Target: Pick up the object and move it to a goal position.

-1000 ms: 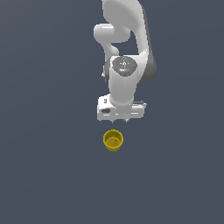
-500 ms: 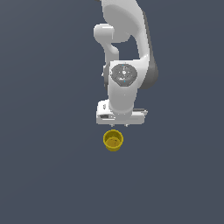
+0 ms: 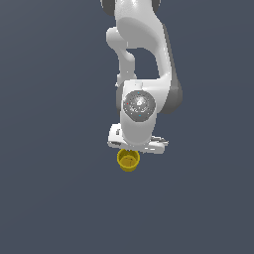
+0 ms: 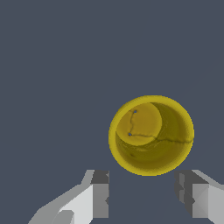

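The yellow cup [image 4: 151, 134] sits upright on the grey floor [image 3: 54, 198], mouth up, hollow interior showing in the wrist view. In the exterior view it lies at six o'clock from the gripper [image 3: 136, 148], just below the white hand. The fingers [image 4: 99, 194] are spread wide, grasping nothing, the gap narrower than the cup, so they look set to straddle its wall. The cup is not yet between them; I judge a short descent comes next.

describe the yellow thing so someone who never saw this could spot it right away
Start at the white robot arm against the plain dark grey-blue ground and follow it to its white gripper. Just beyond it sits a small yellow cup-like cylinder, hollow, its open mouth facing the wrist camera. It is the scene's only coloured thing.
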Robot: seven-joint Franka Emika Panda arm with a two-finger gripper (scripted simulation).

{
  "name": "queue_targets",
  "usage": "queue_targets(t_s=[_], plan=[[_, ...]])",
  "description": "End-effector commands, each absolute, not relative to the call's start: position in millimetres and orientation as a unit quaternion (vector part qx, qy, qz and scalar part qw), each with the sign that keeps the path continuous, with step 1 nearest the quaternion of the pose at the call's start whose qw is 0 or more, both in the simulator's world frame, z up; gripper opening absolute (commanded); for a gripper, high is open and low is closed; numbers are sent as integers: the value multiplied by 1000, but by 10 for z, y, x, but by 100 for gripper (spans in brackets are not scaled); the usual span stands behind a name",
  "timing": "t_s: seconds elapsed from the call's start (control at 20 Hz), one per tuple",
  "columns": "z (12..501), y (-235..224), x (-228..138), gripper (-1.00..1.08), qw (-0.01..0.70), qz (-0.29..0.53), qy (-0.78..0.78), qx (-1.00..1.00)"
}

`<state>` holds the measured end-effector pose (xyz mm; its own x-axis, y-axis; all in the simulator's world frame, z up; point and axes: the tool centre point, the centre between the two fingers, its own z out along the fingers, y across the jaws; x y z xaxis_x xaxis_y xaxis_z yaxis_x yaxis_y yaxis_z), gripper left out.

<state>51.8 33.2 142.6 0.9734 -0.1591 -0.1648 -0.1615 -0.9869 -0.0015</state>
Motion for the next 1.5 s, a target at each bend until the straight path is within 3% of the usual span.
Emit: queue_targets(t_s=[0.0,0.7,1.45], plan=[[1391,332,588,28,7,94,100,-991],[1176,356,848,28,-2,155,199,-968],[1011,401,896,28,-17,199,263,-944]])
